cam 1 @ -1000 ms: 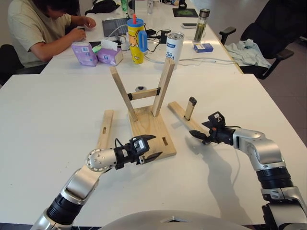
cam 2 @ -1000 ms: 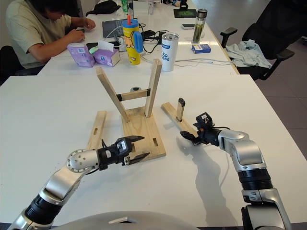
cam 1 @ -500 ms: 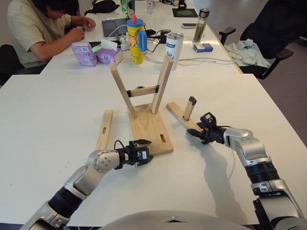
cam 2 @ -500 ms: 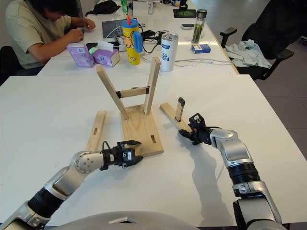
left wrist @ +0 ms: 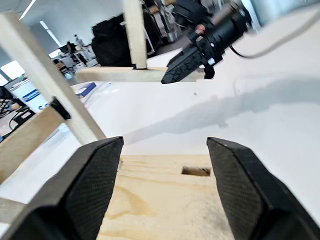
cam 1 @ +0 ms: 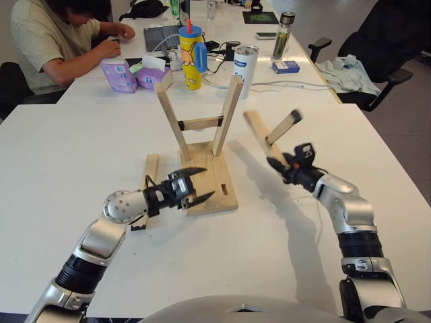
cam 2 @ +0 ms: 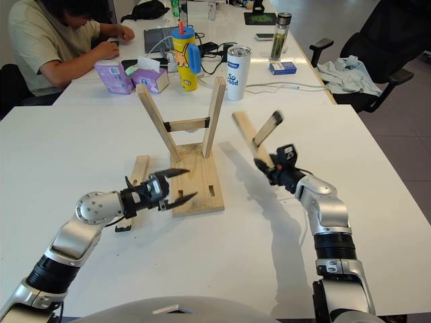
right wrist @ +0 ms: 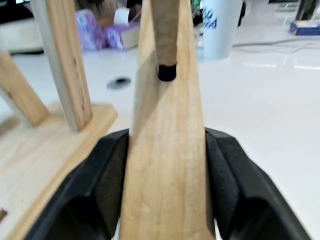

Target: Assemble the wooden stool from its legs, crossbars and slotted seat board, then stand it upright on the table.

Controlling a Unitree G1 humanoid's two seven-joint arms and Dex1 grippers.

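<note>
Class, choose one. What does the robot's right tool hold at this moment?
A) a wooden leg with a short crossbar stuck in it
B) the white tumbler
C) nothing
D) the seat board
A: the right tool is shut on the wooden leg, held slanting above the table, its short crossbar jutting out.

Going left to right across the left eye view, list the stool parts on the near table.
loose leg lying flat → seat board carrying the upright leg frame → leg with crossbar, held off the table by the right gripper
</note>
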